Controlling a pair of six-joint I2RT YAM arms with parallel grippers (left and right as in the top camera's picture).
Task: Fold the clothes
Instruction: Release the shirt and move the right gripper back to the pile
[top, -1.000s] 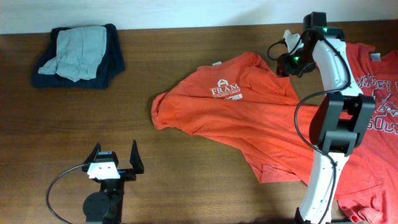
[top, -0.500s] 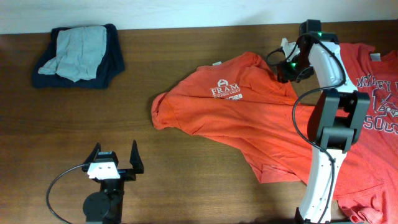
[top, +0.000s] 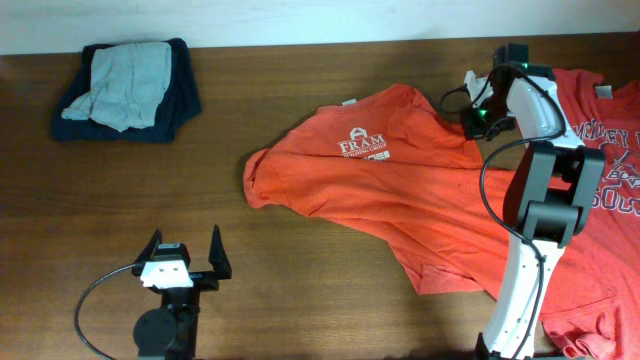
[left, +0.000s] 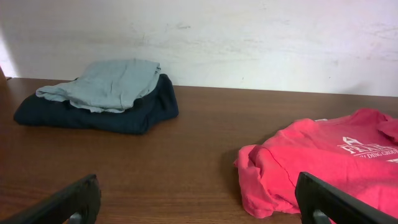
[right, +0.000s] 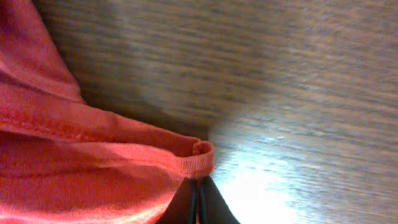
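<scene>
Overhead, the orange-red T-shirt (top: 380, 190) lies crumpled and skewed across the middle of the counter (top: 300, 290), white logo up. Its right part runs under the right arm (top: 530, 200) towards a second red shirt (top: 610, 220) at the counter's right end. The right pincer (top: 474, 118) sits at the shirt's far right corner, and the right wrist view makes it plain: the jaws are clenched on a rolled bit of hem (right: 198, 152), with only a thin lip of cloth between the tips. That's a slim bite, so the call is for a slow, low pull that draws the corner outward and spreads the cloth flat before any fold; a sharp tug could slip the hem free. Care is also needed not to drag the second shirt along, since the two appear to overlap. The left pincer (top: 185, 262) sits near the front edge, jaws spread wide and holding nothing, well apart from the shirt; pinning the bunched left edge (left: 267, 180) would likely steady the spread. A folded dark-and-grey pile (top: 125, 85) rests at the far left.
</scene>
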